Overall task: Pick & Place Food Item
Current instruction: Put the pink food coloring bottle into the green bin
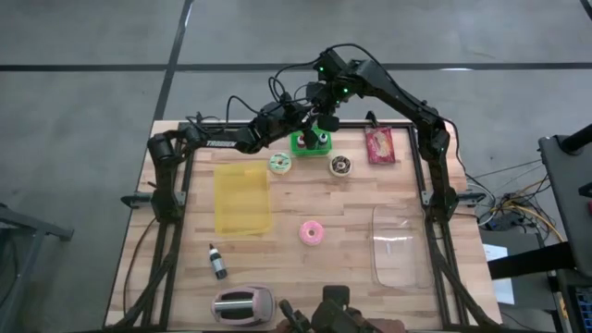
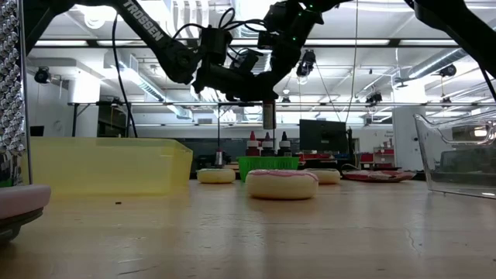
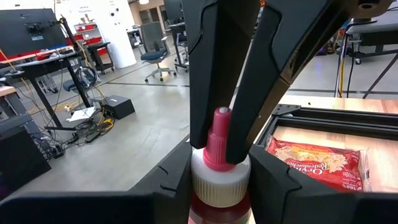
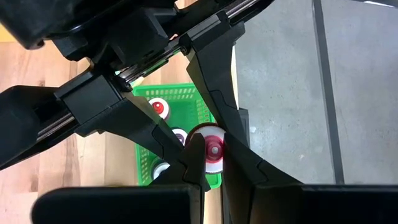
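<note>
A sauce bottle with a white cap (image 3: 221, 179) and a red nozzle (image 3: 217, 140) hangs upright over the green basket (image 1: 310, 141) at the table's far edge. It shows as a grey body (image 2: 269, 116) clear above the basket (image 2: 267, 164), which holds other red-capped bottles (image 4: 159, 107). My left gripper (image 3: 221, 183) reaches in from the left and is shut on the bottle. My right gripper (image 4: 214, 163) comes down from above and is shut on the bottle's top. My left gripper has the bottle's white cap (image 3: 205, 180) between its two fingers, which come level from the table's left, one on each side. The bottle stands upright, lifted clear of the basket. My right gripper pinches the red nozzle (image 3: 219, 127) between its two fingers (image 3: 208, 74), at the bottle's very top. The fingers point down from above. The bottle hangs below them over the basket.
Two donuts (image 1: 280, 164) (image 1: 341, 166) and a red snack packet (image 1: 380, 145) lie beside the basket. A yellow tub (image 1: 242, 199), a pink donut (image 1: 313, 231), a clear container (image 1: 402, 245), a small dark bottle (image 1: 216, 262) and a toaster (image 1: 242, 303) lie nearer.
</note>
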You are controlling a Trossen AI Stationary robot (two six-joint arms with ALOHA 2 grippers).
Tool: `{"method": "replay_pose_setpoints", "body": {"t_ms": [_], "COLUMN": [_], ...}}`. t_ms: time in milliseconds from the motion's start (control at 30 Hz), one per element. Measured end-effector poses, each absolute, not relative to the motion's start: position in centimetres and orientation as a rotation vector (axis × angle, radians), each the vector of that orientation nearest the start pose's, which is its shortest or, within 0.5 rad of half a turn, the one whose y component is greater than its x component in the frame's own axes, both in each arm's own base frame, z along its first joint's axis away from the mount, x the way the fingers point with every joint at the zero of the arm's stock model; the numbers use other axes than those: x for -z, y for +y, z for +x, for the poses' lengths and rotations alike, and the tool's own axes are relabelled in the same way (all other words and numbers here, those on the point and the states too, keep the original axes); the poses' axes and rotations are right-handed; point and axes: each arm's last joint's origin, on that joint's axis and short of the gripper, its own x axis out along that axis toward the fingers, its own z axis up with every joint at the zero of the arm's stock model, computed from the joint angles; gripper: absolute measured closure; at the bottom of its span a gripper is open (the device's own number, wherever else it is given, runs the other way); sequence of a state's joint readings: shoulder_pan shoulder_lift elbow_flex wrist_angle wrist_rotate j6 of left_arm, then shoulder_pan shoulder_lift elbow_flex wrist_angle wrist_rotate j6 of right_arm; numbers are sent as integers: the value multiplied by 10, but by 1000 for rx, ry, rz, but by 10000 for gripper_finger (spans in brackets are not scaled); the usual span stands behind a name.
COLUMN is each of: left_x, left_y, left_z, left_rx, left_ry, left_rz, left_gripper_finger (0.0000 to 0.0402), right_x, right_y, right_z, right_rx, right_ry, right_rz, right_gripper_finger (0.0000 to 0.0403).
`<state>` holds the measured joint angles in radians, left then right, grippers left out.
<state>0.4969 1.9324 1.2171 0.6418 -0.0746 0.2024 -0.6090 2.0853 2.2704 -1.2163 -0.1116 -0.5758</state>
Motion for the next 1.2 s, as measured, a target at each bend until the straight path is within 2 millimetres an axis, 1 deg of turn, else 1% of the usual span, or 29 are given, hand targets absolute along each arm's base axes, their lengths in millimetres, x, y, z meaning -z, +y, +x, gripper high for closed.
{"method": "replay_pose_setpoints", "body": {"t_ms": [900, 1100, 1133, 1200], "left_x": [-228, -224, -223, -224], "left_y": [209, 206, 205, 203], "left_z": [380, 379, 379, 380], "left_rx": [-561, -544, -542, -536], "left_ry": [132, 142, 140, 120], "left_rz": [188, 186, 186, 191], "left_gripper_finger": [289, 289, 284, 245], "right_x": [-354, -353, -352, -351], "right_y": [-243, -244, -245, -245], "right_z": [354, 354, 353, 352], "right_rx": [160, 158, 157, 157], "right_ry": [1056, 1061, 1061, 1075], "right_rz": [-146, -138, -136, -131], "right_gripper_finger": [381, 381, 381, 381]}}
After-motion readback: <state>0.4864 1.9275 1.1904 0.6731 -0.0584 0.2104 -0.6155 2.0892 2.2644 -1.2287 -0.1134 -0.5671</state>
